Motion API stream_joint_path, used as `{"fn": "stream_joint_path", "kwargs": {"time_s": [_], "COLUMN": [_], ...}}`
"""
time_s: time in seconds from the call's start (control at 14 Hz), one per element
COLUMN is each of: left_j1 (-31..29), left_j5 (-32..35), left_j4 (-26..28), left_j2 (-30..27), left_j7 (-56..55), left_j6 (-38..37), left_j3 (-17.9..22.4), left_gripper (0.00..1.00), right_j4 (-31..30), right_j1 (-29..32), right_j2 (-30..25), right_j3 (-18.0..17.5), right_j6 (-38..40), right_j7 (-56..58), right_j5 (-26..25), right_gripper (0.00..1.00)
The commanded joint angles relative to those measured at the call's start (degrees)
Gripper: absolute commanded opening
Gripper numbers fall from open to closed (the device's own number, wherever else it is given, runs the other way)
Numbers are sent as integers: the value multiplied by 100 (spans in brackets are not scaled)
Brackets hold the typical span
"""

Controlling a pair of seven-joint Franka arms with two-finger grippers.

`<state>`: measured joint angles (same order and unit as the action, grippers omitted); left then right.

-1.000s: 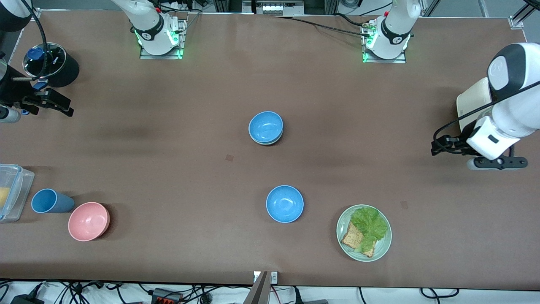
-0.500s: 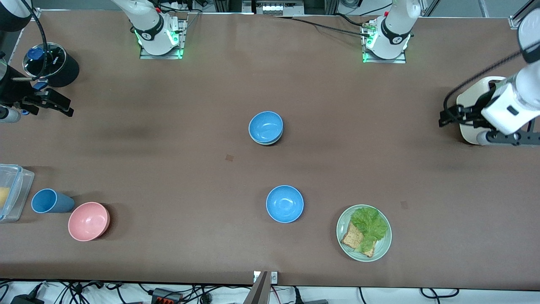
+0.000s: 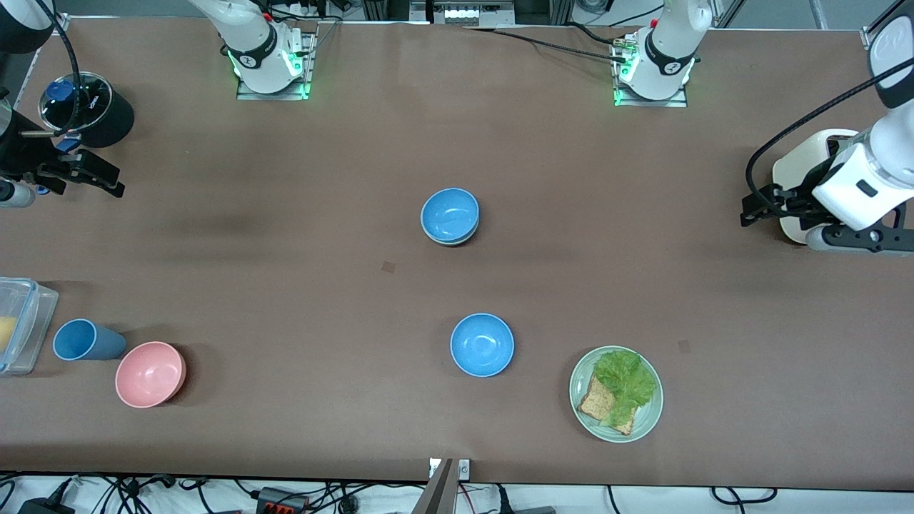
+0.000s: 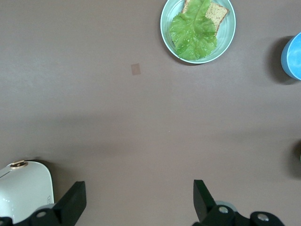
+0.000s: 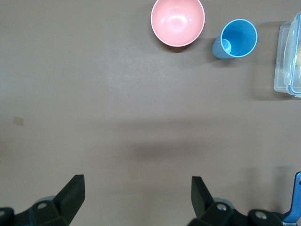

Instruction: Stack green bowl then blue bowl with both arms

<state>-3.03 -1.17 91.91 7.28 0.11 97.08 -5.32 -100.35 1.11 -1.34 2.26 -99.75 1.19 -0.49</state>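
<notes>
A blue bowl [image 3: 449,213] sits nested in the green bowl in the middle of the table. Only the green bowl's pale rim [image 3: 457,241] shows under it. A second blue bowl [image 3: 482,344] stands alone, nearer the front camera, and its edge shows in the left wrist view [image 4: 294,56]. My left gripper [image 3: 767,203] [image 4: 138,188] is open and empty, up beside a white appliance at the left arm's end. My right gripper [image 3: 89,173] [image 5: 136,181] is open and empty, waiting over bare table at the right arm's end.
A green plate [image 3: 646,421] [image 4: 169,14] with lettuce and toast stands beside the lone blue bowl. A pink bowl [image 3: 150,374] [image 5: 178,21], a blue cup [image 3: 84,340] [image 5: 237,38] and a clear box [image 3: 18,325] [image 5: 288,56] are at the right arm's end. A white appliance [image 3: 803,168] [image 4: 23,188] and a black pot [image 3: 89,108] are also here.
My left arm's hand has swung away from the front camera, to partly over the white appliance, and risen. The right arm and the bowls have not moved.
</notes>
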Motion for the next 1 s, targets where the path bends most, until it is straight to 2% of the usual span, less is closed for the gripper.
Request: {"fn": "stream_joint_path", "kwargs": {"time_s": [0.0,0.21,0.71,0.93], "left_j1": [-40,-48,-49,-49], "left_j5": [-146,-164,-173,-173], "left_j4": [72,28,20,19], "left_j2": [-95,-68,-68,-68], "left_j7": [321,955,175,173], "left_j6": [56,-66,-339,-348], "left_j3": [4,4,4,4], "left_gripper": [100,100,100,100], "right_j4": [-99,-99,-99,-99], "right_j1": [-23,-23,-23,-23], "right_j2": [-104,-104,-104,-112], "right_j3": [11,11,11,11], "right_j6": [-18,8,34,35], "right_j7": [92,92,92,92], "right_j5": [-3,-12,-3,-3], "right_gripper": [100,100,100,100]}}
